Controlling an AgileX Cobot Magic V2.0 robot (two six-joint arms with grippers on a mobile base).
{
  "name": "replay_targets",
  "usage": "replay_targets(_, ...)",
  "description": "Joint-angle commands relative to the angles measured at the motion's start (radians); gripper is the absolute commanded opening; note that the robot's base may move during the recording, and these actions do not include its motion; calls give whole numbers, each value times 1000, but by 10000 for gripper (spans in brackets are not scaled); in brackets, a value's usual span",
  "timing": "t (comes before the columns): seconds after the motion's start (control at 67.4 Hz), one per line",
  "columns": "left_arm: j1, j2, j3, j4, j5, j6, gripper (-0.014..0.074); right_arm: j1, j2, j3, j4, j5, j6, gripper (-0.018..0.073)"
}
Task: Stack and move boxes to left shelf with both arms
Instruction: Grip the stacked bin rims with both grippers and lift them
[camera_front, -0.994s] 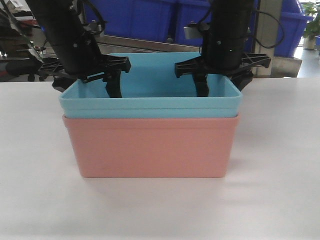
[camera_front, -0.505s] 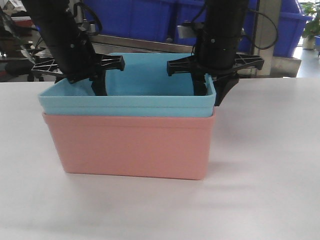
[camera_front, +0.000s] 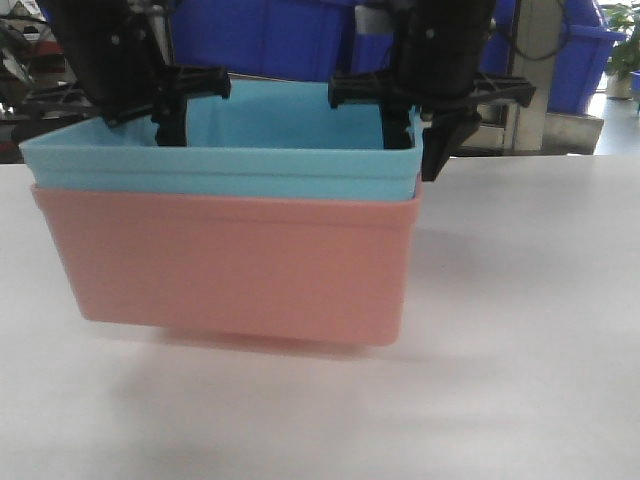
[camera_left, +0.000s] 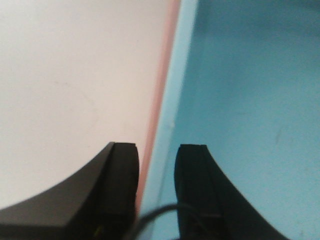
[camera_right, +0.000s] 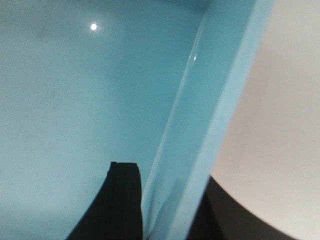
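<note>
The light turquoise blue box (camera_front: 230, 170) sits nested inside the salmon pink box (camera_front: 230, 260). The stack hangs just above the white tabletop (camera_front: 520, 300), with a shadow beneath it. My left gripper (camera_front: 160, 115) is shut on the stack's left wall; in the left wrist view (camera_left: 156, 165) the pink rim (camera_left: 162, 80) and blue rim run between its fingers. My right gripper (camera_front: 415, 135) is shut on the right wall, one finger inside and one outside. In the right wrist view (camera_right: 170, 200) it straddles the blue wall (camera_right: 220, 100). The left shelf is partly in view.
Dark blue plastic crates (camera_front: 270, 35) line the back behind the arms. A steel post (camera_front: 528, 70) stands at the back right, with a green plant (camera_front: 622, 40) beyond it. White tabletop stretches to the right of the stack and in front of it.
The stacked boxes have moved left and risen off the tabletop, held by both grippers. Both arms moved left with them.
</note>
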Motion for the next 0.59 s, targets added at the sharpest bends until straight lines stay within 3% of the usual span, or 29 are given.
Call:
replay_targets(0.0, -17, -132, -35, -4, 20, 28, -3, -15, -105, -27, -102, -78, 7, 36)
replay_targets(0.208, -66, -202, -25, 53, 51, -41, -3, 6, -174, -27, -149, -76, 7, 36)
replay_targets(0.445, -199, -267, -25, 239, 65, -210, -3, 67, -205, -27, -223, -33, 9, 36)
replay_targets(0.579, -251, -277, -25, 246, 72, -254, -3, 97, -220, -27, -222, -23, 30, 36)
